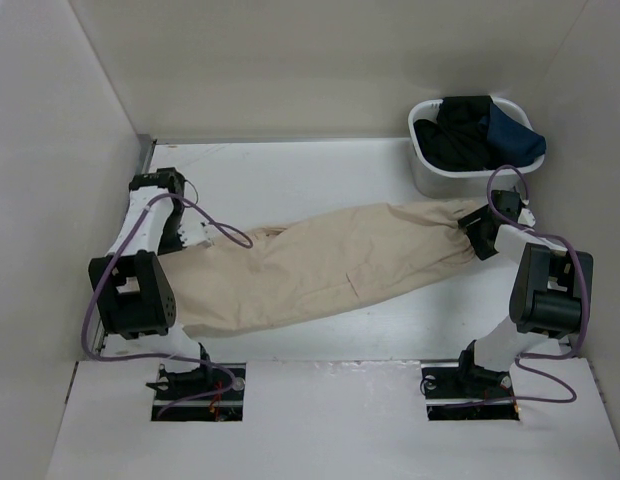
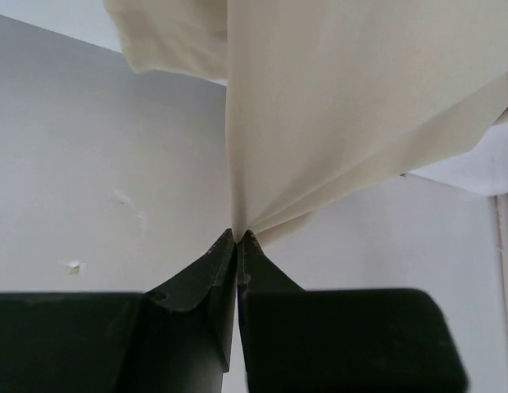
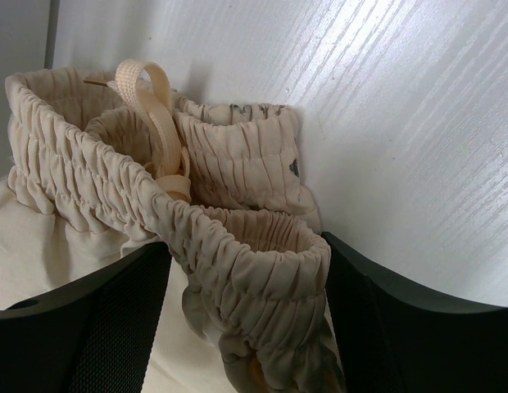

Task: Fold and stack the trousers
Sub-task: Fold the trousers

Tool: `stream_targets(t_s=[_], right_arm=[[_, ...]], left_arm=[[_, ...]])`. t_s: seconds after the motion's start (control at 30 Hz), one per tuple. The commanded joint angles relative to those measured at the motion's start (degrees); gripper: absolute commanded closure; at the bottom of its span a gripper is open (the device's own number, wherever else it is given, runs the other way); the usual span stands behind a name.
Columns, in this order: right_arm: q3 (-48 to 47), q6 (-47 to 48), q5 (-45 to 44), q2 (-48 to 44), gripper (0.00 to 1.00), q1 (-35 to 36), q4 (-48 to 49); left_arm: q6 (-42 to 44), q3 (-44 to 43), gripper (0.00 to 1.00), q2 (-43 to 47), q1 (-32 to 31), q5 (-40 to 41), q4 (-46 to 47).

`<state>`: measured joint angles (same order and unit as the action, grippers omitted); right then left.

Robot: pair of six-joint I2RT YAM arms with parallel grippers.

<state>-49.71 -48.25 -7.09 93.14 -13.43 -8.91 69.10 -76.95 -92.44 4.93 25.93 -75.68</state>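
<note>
The beige trousers [image 1: 330,262] lie stretched across the table from lower left to upper right. My left gripper [image 1: 198,237] is shut on a pinch of the leg cloth [image 2: 336,98], which fans out from the fingertips [image 2: 238,236] in the left wrist view. My right gripper [image 1: 478,232] holds the other end. In the right wrist view its fingers [image 3: 385,319] press on both sides of the bunched, gathered waistband [image 3: 254,254], and a cream drawstring [image 3: 160,115] loops above it.
A white basket [image 1: 422,168] at the back right holds black and navy garments [image 1: 480,130]. White walls enclose the table on the left, back and right. Purple cables hang from both arms.
</note>
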Motion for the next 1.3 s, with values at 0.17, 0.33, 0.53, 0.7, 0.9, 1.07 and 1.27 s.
stream_targets(t_s=[0.17, 0.33, 0.53, 0.7, 0.9, 1.07, 1.27], right_arm=[[1.11, 0.52, -1.08, 0.90, 0.23, -0.50, 2.40], [0.94, 1.31, -0.99, 1.25, 0.23, -0.33, 2.58], [1.37, 2.46, -0.99, 1.60, 0.39, 1.08, 4.16], [2.25, 2.90, -0.91, 1.08, 0.38, 1.08, 4.95], [2.78, 4.21, -1.34, 0.20, 0.36, 1.08, 4.86], [2.69, 4.22, -1.43, -0.07, 0.36, 1.08, 4.69], [2.95, 4.48, -1.52, -0.86, 0.35, 0.99, 4.34]], left_arm=[[1.83, -3.03, 0.92, -11.16, 6.98, 4.39, 2.01], [-1.07, -6.36, 0.83, -14.78, 6.81, 2.46, 12.64], [-3.01, -7.78, 0.74, -12.77, 7.16, -1.50, 20.93], [-1.95, -8.83, 0.52, -9.60, 9.61, -12.90, 5.32], [-1.69, -11.38, 0.41, -13.28, 13.74, -19.25, -6.07], [-3.45, -14.81, 0.40, -19.43, 16.91, -18.11, -3.42], [-2.83, -11.74, 0.43, -21.38, 17.18, -18.11, -4.92]])
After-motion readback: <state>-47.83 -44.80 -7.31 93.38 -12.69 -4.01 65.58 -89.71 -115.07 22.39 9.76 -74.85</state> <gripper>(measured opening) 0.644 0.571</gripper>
